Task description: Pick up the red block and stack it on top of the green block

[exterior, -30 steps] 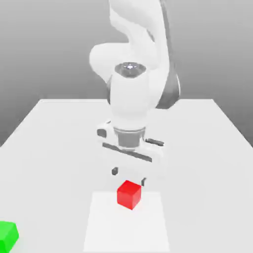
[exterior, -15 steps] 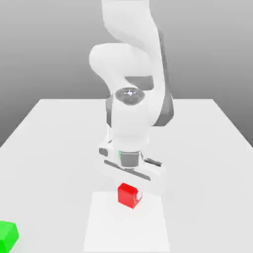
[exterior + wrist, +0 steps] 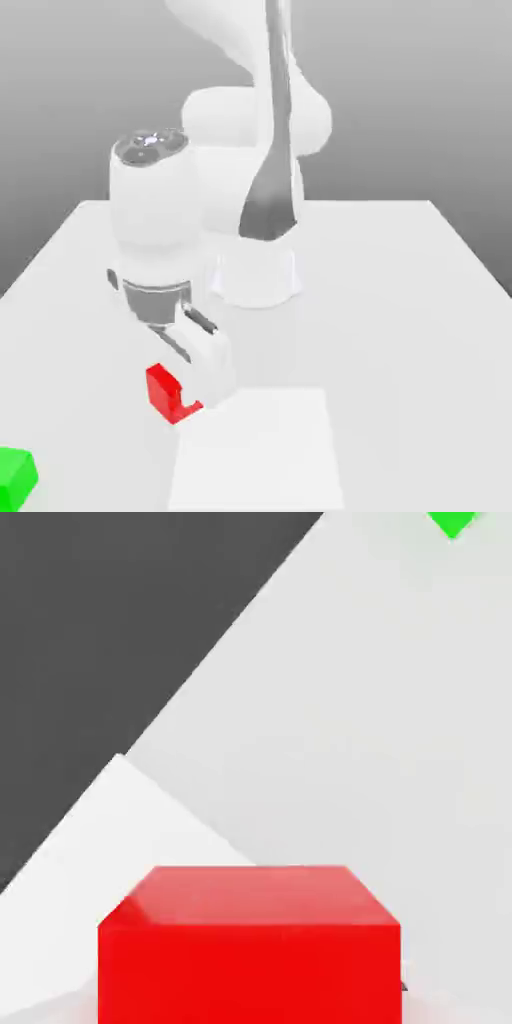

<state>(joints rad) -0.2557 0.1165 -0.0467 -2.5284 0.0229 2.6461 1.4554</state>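
Observation:
The red block hangs a little above the table, and my gripper is shut on it; the white hand hides part of the cube. In the hand view the red block looms large and close to the camera. The green block rests on the table at the exterior view's lower left corner, well to the left of and nearer the camera than the held cube. In the hand view the green block is a small tip at the picture's edge.
A lighter white square patch marks the table just right of the held cube in the exterior view. The arm's base stands behind it at mid-table. The table's dark edge shows in the hand view.
The gripper dropped over the red block, shut on it, then lifted it off the white patch and swung it toward the exterior view's left.

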